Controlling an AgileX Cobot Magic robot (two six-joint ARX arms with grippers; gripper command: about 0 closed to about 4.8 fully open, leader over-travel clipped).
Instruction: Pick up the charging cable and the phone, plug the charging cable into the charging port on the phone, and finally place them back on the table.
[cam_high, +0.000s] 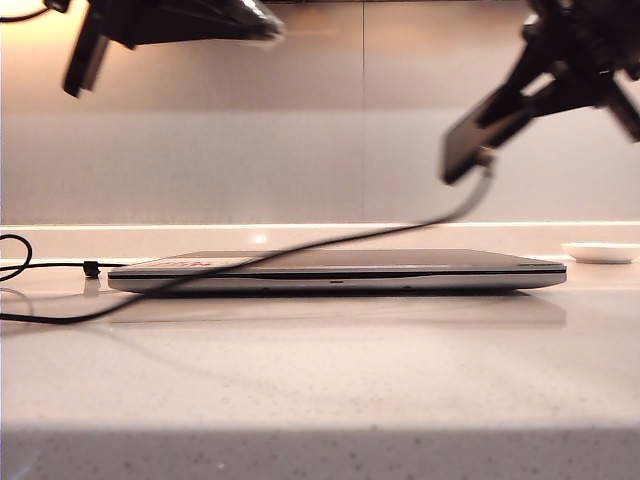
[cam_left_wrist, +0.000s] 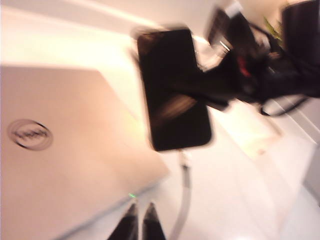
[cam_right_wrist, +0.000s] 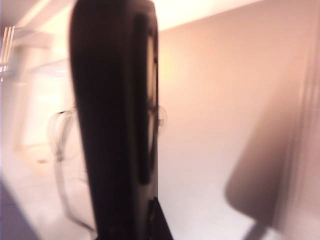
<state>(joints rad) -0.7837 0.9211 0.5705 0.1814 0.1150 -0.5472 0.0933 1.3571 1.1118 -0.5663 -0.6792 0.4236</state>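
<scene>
My right gripper (cam_high: 505, 108) is shut on the black phone (cam_high: 462, 150), which hangs tilted high above the table (cam_high: 320, 380) at the right. In the right wrist view the phone (cam_right_wrist: 115, 125) stands edge-on between the fingers of my right gripper (cam_right_wrist: 135, 222). The charging cable (cam_high: 300, 250) runs from the phone's lower end down across the table to the left; its plug (cam_left_wrist: 183, 159) sits at the phone's (cam_left_wrist: 172, 90) short edge. The port itself is hidden. My left gripper (cam_left_wrist: 141, 209) is shut on nothing; its arm (cam_high: 170, 20) is up at the top left.
A wide silver closed laptop (cam_high: 340, 270) lies flat in the middle of the table, under the hanging cable. A small white dish (cam_high: 600, 252) sits at the back right. The cable's black tie (cam_high: 91, 268) and slack loops lie at the far left.
</scene>
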